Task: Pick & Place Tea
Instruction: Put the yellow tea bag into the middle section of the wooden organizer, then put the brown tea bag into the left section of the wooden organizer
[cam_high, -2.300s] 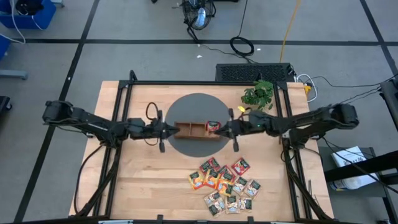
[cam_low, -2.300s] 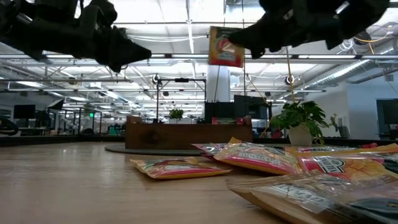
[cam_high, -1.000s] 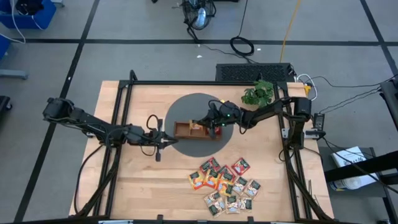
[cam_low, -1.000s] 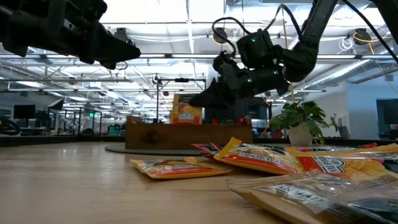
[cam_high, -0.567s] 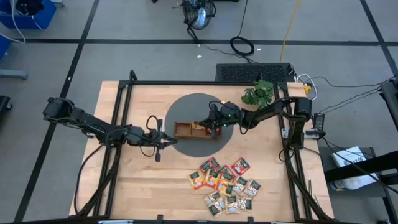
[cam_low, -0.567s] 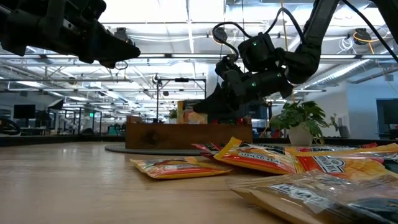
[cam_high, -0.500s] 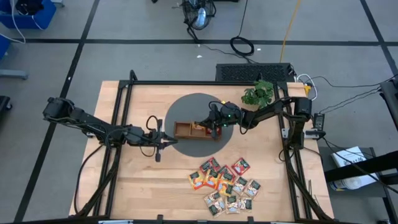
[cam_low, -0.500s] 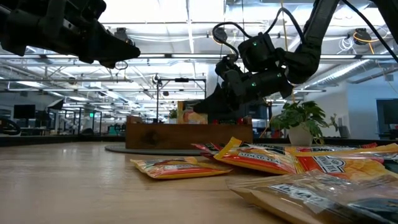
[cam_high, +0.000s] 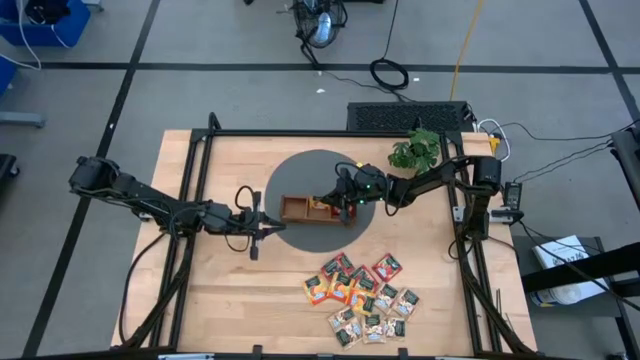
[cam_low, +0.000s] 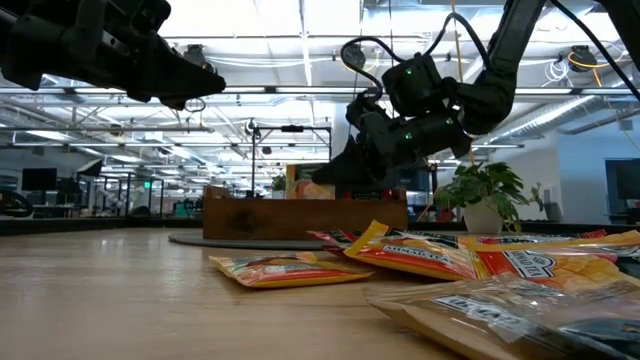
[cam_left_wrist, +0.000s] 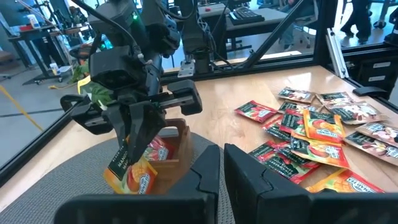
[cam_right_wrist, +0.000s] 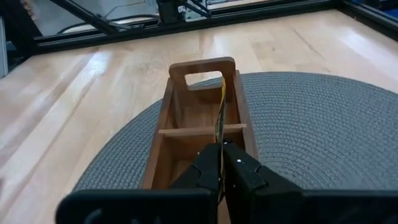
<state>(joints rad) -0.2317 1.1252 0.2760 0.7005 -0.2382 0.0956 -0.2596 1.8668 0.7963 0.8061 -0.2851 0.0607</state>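
Several red, orange-yellow and green tea sachets (cam_high: 365, 295) (cam_low: 420, 250) lie in a loose heap on the table's near right part. A brown wooden tray (cam_high: 295, 208) (cam_right_wrist: 166, 112) stands on a round grey mat (cam_high: 310, 170). My right gripper (cam_high: 330, 203) (cam_low: 325, 178) is over the tray, shut on an orange-yellow sachet (cam_left_wrist: 127, 171). A red sachet (cam_left_wrist: 157, 149) lies in the tray. My left gripper (cam_high: 262, 226) (cam_left_wrist: 222, 168) hovers shut above the mat's left edge, just left of the tray, touching nothing. My right gripper pinches the orange-yellow sachet by its upper end (cam_left_wrist: 132, 146) between its two fingers (cam_left_wrist: 146, 124), slanting down from the table's right. The sachet hangs below the fingers, seen edge-on (cam_right_wrist: 219, 112) in the right wrist view. Its lower part sits behind the tray's near wall (cam_low: 300, 218).
A small potted plant (cam_high: 415, 150) (cam_low: 485, 200) stands on the table's far right, behind the right arm. Black frame rails (cam_high: 195, 170) run along the table's left and right sides. Bare wood shows on the near left part (cam_high: 230, 290).
My right gripper has come well down and across to the tray with the sachet still in its hold. The sachet has turned about: its broad orange face showed in the low view a second ago, and now it shows narrower and lower behind the tray wall.
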